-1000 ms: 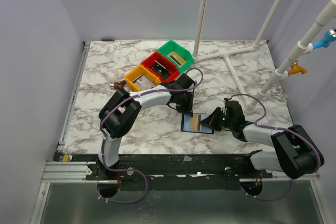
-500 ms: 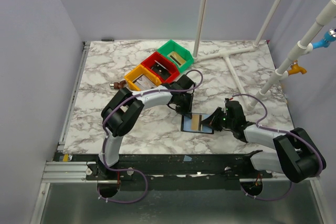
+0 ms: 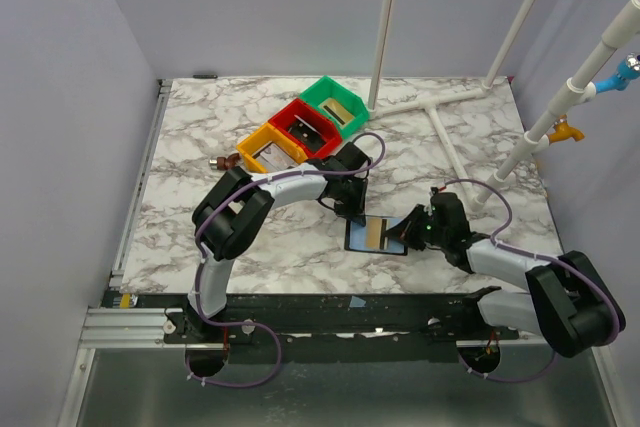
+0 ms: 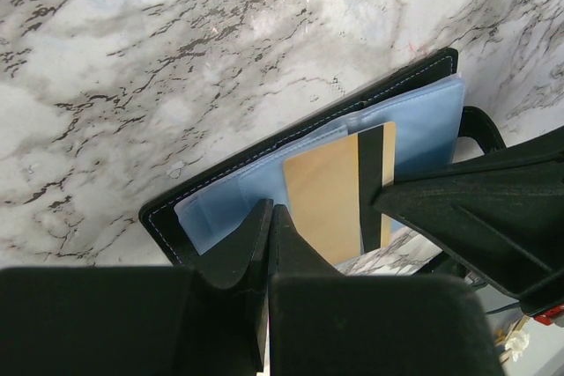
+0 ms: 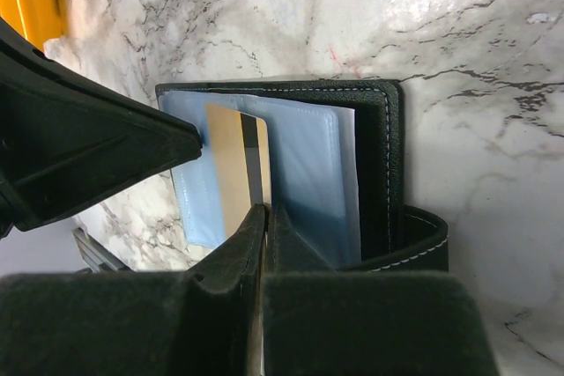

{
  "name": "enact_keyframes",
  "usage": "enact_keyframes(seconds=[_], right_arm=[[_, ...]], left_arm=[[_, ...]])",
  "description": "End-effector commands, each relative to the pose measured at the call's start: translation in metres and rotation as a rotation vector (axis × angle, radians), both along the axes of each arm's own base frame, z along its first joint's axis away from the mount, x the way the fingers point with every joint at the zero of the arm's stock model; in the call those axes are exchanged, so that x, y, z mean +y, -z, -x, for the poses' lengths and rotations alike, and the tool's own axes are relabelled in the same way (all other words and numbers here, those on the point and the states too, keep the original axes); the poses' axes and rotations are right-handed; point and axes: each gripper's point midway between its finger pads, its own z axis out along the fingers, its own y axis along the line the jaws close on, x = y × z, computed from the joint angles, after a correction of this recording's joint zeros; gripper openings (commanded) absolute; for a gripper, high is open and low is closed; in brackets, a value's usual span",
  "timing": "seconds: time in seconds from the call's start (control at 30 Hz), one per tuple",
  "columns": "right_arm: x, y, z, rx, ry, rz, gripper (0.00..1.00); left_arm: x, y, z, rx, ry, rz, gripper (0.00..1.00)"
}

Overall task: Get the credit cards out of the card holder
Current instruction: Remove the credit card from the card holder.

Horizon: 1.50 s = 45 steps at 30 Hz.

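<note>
A small black bifold card holder (image 3: pixel 357 237) lies open and flat on the marble-patterned bench (image 3: pixel 200 117), near the front edge, between the two arms. Its bluish-grey clear plastic sleeves face up. A thin tan-gold plastic credit card (image 4: pixel 326 195) with a black stripe along one long edge sits in those sleeves, partly out past the open edge. A second, pale card cannot be made out.

The left pincer (image 4: pixel 269 217) has its fingers pressed together with no gap, and their tips are down on the blue sleeve just beside the gold card. The right pincer (image 5: pixel 264 216) comes in from the opposite side, also fully closed. Its tips meet at the protruding end of the gold card, and the card is pinched between them.

Farther back on the bench three small plastic bins stand touching in a diagonal row. The yellow bin (image 3: pixel 251 138) holds a pale flat thing, the red bin (image 3: pixel 283 117) holds something dark, and the green bin (image 3: pixel 322 87) holds a tan flat piece.
</note>
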Motion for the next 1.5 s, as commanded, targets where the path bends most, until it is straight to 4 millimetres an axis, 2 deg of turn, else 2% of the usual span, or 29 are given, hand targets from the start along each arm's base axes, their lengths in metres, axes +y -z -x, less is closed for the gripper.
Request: enact_keyframes(seconds=[0.0,0.5,1.0,1.27,1.47], right_arm=[[-0.017,0.014,0.008,0.033,0.032,0.075,0.01],[-0.032,0.007,0.012,0.025,0.074,0.128,0.01],[-0.043,-0.016,0.009,-0.008,0.107,0.174,0.01],[-0.039,-0.035,0.001,-0.038,0.098,0.166,0.01],[-0.034,-0.052,-0.007,-0.066,0.087,0.152,0.01]], left_arm=[[0.028,0.033,0.006,0.029,-0.020,-0.126,0.00],[0.029,0.033,0.005,0.027,-0.018,-0.124,0.00],[0.028,0.030,0.004,0.021,-0.019,-0.117,0.00],[0.023,0.019,0.000,0.006,-0.018,-0.098,0.00],[0.016,0.000,-0.005,-0.018,-0.017,-0.064,0.00]])
